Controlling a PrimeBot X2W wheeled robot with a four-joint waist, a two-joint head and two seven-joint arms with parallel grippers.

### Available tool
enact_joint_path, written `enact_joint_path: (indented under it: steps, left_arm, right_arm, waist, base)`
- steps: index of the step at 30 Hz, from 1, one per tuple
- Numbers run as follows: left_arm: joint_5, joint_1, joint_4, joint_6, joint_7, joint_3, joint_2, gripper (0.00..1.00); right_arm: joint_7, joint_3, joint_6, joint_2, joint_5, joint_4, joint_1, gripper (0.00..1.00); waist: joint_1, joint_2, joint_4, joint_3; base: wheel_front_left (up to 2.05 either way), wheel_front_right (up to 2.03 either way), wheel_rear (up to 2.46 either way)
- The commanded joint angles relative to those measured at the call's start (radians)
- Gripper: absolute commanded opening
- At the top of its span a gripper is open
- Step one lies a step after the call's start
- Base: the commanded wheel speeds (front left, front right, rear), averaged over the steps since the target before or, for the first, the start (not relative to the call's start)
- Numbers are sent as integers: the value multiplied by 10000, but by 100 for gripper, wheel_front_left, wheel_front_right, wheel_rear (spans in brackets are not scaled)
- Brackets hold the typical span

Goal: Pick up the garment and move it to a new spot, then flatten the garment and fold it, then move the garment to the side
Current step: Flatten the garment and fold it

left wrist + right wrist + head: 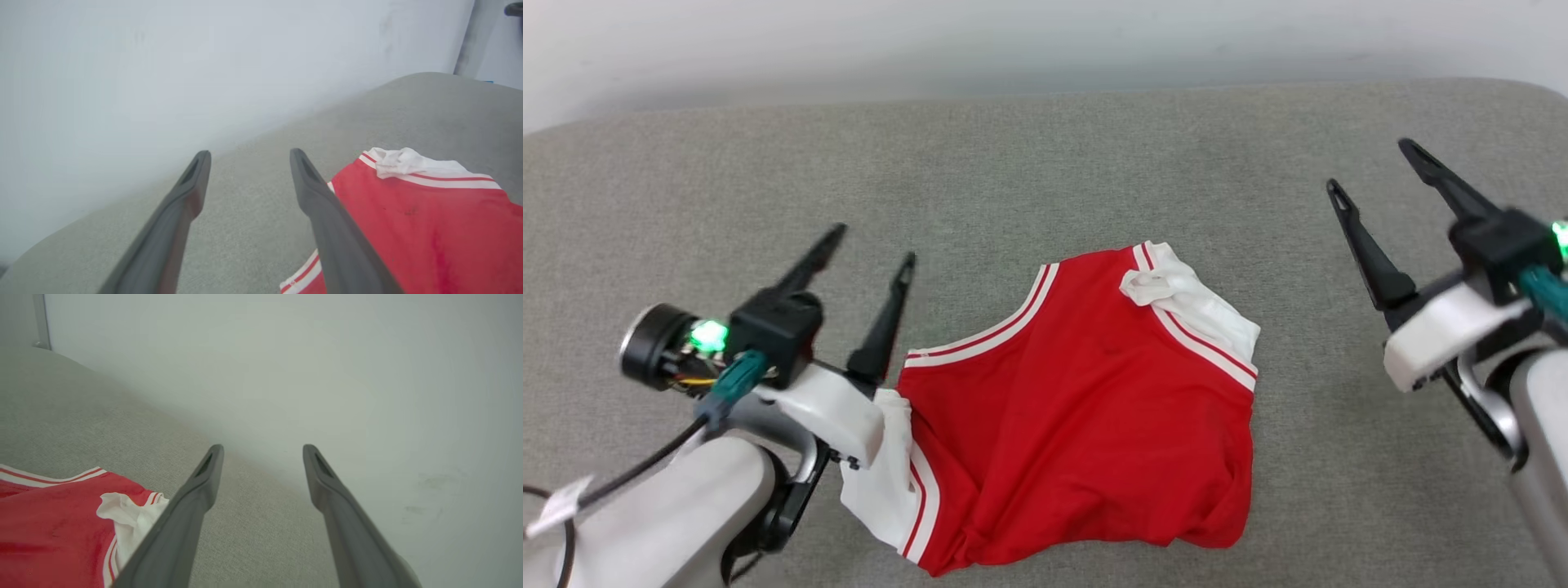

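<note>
The left fingers (886, 318) and the right fingers (1364, 245) are spread and empty, on either side of the rumpled shirt (1078, 392). To flatten it well, I think each should pinch one sleeve and pull gently outward over the table (1045, 163).

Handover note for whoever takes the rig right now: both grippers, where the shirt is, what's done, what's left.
Left gripper: open, empty, beside the garment, at its near white sleeve.
Right gripper: open, empty, apart to its right.
Garment: lying rumpled on the grey cushion, far sleeve bunched.
Done: garment set down, held by nothing.
Left: apparently flatten, fold, move aside.
</note>
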Motion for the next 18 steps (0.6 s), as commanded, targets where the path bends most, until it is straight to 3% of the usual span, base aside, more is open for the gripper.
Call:
enact_joint_path:
  steps: [1, 5, 10, 13, 18]
  left_arm:
    - [35, 279, 33, 298, -337, 163, -62, 100]
    - [106, 888, 75, 1380, -1040, 818, -368, 100]
    - [540, 1702, -2, 2269, -1257, 1899, -957, 100]
    - [1163, 2345, -213, 2556, -1266, 2695, -1413, 100]
    - [2111, 3349, -340, 2451, -1263, 3997, -2359, 100]
  right_arm:
    - [488, 397, -11, -304, 338, 147, -326, 100]
    - [2580, 2075, -11, -1364, 1999, 383, -1365, 100]
    - [5110, 4161, -11, -2480, 4175, 439, -2500, 100]
    - [6382, 5149, -11, -2950, 5250, 452, -3184, 100]
    - [7610, 6402, -11, -3083, 6090, 844, -4047, 100]
  waist:
    - [0, 0, 56, 49]
    - [0, 0, 232, 210]
    - [0, 0, 521, 507]
    - [0, 0, 699, 703]
    - [0, 0, 1000, 1042]
  base:
    - [0, 0, 0]
    - [0, 0, 0]
    - [0, 0, 0]
    - [0, 0, 0]
    - [0, 0, 0]
